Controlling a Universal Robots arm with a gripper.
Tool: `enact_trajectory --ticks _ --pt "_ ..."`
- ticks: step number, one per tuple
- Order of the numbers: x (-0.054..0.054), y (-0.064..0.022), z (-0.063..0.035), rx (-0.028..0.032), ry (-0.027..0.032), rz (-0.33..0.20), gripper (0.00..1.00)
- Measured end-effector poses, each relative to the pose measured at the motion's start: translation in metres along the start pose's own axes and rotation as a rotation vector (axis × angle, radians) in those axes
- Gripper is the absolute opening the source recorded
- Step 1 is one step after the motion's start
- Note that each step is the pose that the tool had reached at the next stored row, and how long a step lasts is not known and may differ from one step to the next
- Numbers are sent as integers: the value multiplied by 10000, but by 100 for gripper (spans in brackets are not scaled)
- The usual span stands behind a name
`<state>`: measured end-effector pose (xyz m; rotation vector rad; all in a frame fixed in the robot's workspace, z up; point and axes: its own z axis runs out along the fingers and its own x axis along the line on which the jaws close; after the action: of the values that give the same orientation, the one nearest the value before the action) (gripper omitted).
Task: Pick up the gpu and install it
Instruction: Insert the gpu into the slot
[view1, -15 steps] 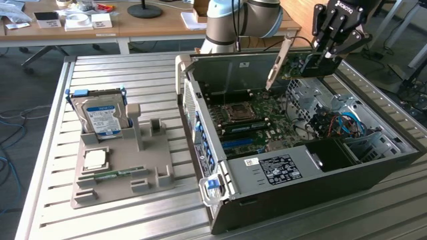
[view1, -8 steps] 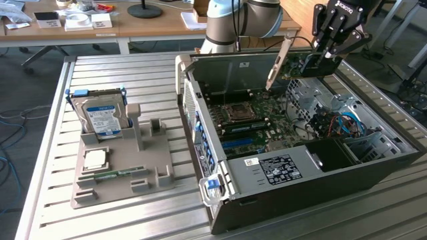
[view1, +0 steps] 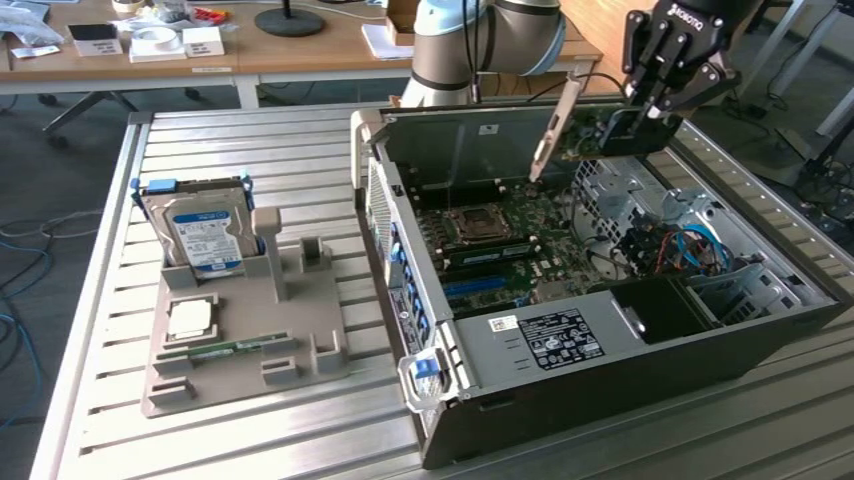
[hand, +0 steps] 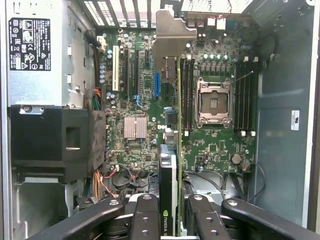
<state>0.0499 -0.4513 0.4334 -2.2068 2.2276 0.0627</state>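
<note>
In a workshop, cluttered wooden desks (view1: 267, 55) behind. On a slatted metal table (view1: 267, 140): an open computer case (view1: 587, 400) laid on its side, motherboard (view1: 494, 240) facing up, beside a grey fixture tray (view1: 240, 385) with a hard drive (view1: 200, 235) standing upright. Above the case's opening, gripper (view1: 638, 125) clamped on the gpu (view1: 561, 125). Held on edge, long axis sloping down toward the exterior view's left, pale bracket at the low end. Clear of the motherboard, not seated. Bracket near the case's back wall; open space beneath, power supply (view1: 561, 335) well apart at the near end.
</note>
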Motion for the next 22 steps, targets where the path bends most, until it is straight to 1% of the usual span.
enact_trajectory --ticks 3,6,14,22 --pt "0 14 9 0 -38 -3 27" --pt "0 29 18 0 -61 -4 27" --pt "1 69 32 -1 -95 -4 27" --pt "2 93 37 0 -105 -5 27"
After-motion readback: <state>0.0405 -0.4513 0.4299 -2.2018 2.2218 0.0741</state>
